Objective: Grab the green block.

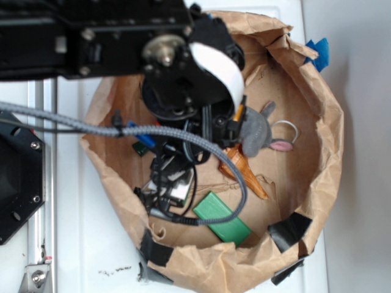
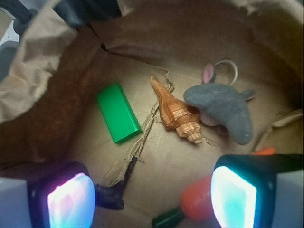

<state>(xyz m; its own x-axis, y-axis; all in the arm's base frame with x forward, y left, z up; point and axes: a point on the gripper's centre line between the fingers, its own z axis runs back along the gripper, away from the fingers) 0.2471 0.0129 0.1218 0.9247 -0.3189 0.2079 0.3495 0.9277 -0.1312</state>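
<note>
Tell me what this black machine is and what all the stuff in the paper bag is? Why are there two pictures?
The black machine is a robot arm. One picture is taken from outside, looking down on the arm and the brown paper bag with its sides rolled down like a bowl. The other comes from a little camera on the arm's wrist, looking into the bag past its hand. The two glowing pads at the bottom are the hand's fingers, open and holding nothing.

On the bag's floor lie a green block, a brown spiral seashell, a grey toy mouse resting against the shell, and an orange toy carrot with a dark green stem, close to the hand. The robot is meant to grab the green block.
</note>
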